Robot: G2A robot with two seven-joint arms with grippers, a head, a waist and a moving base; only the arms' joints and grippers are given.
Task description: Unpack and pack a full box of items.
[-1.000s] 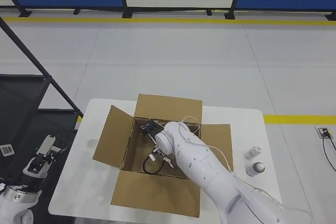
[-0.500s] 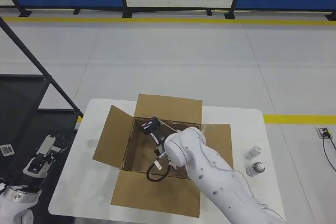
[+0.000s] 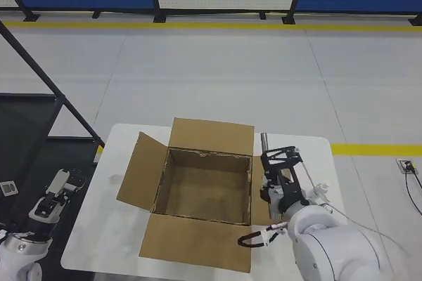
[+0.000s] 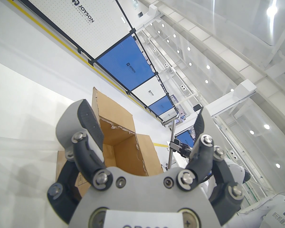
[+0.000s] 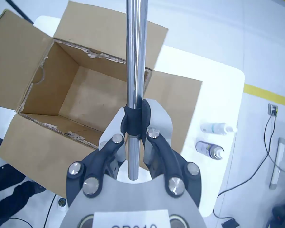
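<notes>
Steel rod (image 5: 135, 48), clamped tight in the right jaws, lies crosswise through them above the right flap of the open cardboard box (image 5: 68, 91), near two bottles (image 5: 209, 150) on the counter (image 3: 98, 239). Left jaws gape wide and empty, well apart on the box's other side, so the set-down likely falls to the right arm.

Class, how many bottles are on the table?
2. A white bottle and a darker bottle sit side by side on the table, past the box's flap. The box looks empty.
</notes>
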